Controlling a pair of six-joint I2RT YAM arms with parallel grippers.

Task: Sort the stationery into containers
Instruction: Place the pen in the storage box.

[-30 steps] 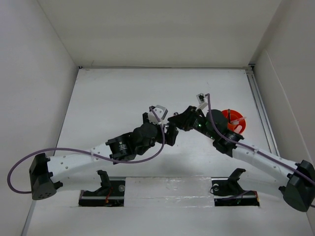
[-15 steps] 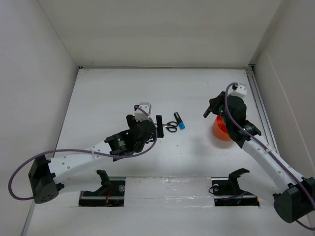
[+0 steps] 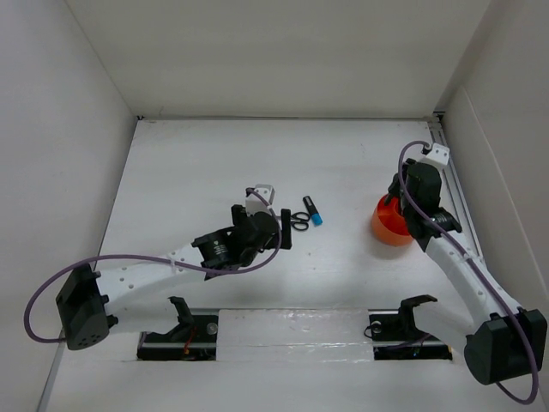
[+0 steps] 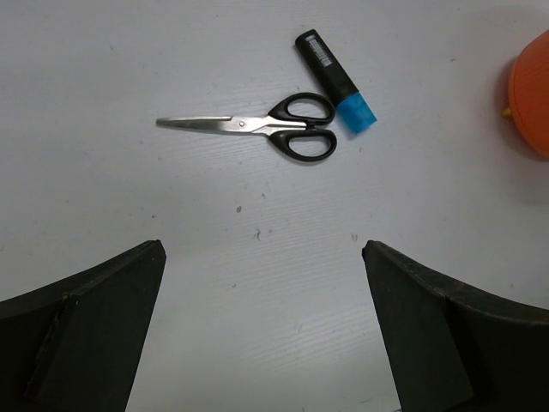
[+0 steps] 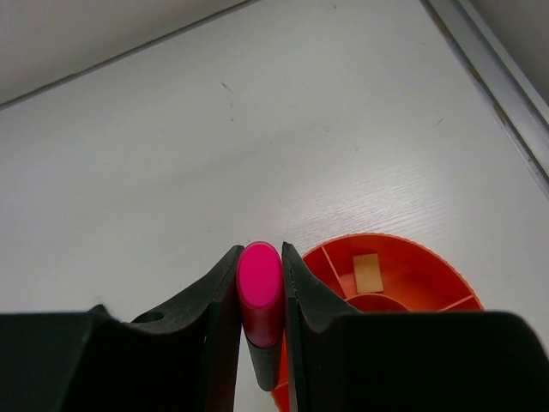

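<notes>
My right gripper point(image 5: 262, 283) is shut on the black marker with the pink cap point(image 5: 260, 287), held upright, cap up, over the left rim of the orange cup point(image 5: 412, 275). A small tan eraser point(image 5: 369, 272) lies in one of the cup's compartments. In the top view the right gripper point(image 3: 397, 200) hangs over the cup point(image 3: 390, 227). My left gripper point(image 4: 262, 326) is open and empty, well above the table. The black-handled scissors point(image 4: 266, 129) and the black marker with the blue cap point(image 4: 336, 82) lie just ahead of it. They also show in the top view: left gripper point(image 3: 283, 228), scissors point(image 3: 298, 222), marker point(image 3: 312, 210).
The cup's edge shows at the right of the left wrist view point(image 4: 532, 94). A metal rail point(image 3: 450, 180) runs along the table's right side, close to the cup. White walls close in the table on three sides.
My right gripper has carried the pink-capped marker from the table's middle to over the orange cup. My left arm drew back from the middle, uncovering scissors and blue-capped marker, then edged right toward them.
</notes>
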